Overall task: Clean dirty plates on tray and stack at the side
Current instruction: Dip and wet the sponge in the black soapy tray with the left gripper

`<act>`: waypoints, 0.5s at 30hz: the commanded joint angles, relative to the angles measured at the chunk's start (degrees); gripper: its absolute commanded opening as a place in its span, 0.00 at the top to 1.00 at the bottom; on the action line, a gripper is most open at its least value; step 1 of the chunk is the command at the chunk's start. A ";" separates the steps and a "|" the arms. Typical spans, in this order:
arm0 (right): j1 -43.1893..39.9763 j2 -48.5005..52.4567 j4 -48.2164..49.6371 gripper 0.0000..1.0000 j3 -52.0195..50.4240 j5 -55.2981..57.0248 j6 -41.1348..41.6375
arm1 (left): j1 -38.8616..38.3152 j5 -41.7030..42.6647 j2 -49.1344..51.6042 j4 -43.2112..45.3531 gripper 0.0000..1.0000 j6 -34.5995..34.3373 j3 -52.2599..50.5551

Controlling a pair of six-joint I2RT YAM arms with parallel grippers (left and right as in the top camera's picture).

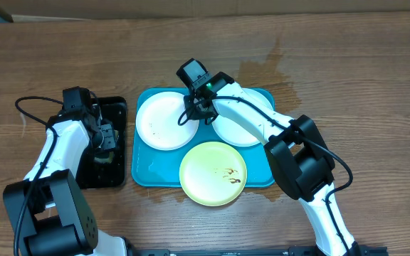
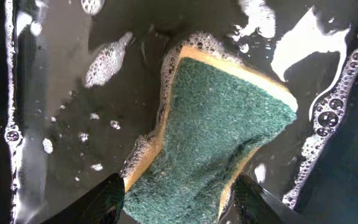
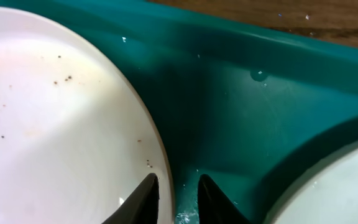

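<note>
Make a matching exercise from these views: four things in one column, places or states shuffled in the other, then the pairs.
1. green-faced yellow sponge
2. pale yellow-green round plate
3. left white round plate
4. brown wooden table

A. overhangs the turquoise plastic tray's front rim
B. wet patch beyond the tray
C. in suds on the black rectangular tray
D. rim between the right hand's fingers

Pairs: 1-C, 2-A, 3-D, 4-B

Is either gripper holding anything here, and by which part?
Right gripper straddles the rim of a white plate, with a gap showing, so not clamped. Left gripper flanks the sponge at its narrow end; a grip cannot be told.
</note>
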 commanded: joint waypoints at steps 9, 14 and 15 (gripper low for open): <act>0.63 0.39 3.06 0.77 -4.13 -1.81 -0.15 | -0.17 2.75 -0.85 11.85 0.32 -0.28 -10.23; 0.63 0.39 3.45 0.77 -4.20 -1.81 -0.17 | -0.11 0.46 -0.87 12.83 0.61 1.03 -11.34; 0.63 0.39 3.45 0.76 -4.20 -1.79 -0.17 | -0.07 -1.86 -0.87 12.81 0.61 0.66 -11.34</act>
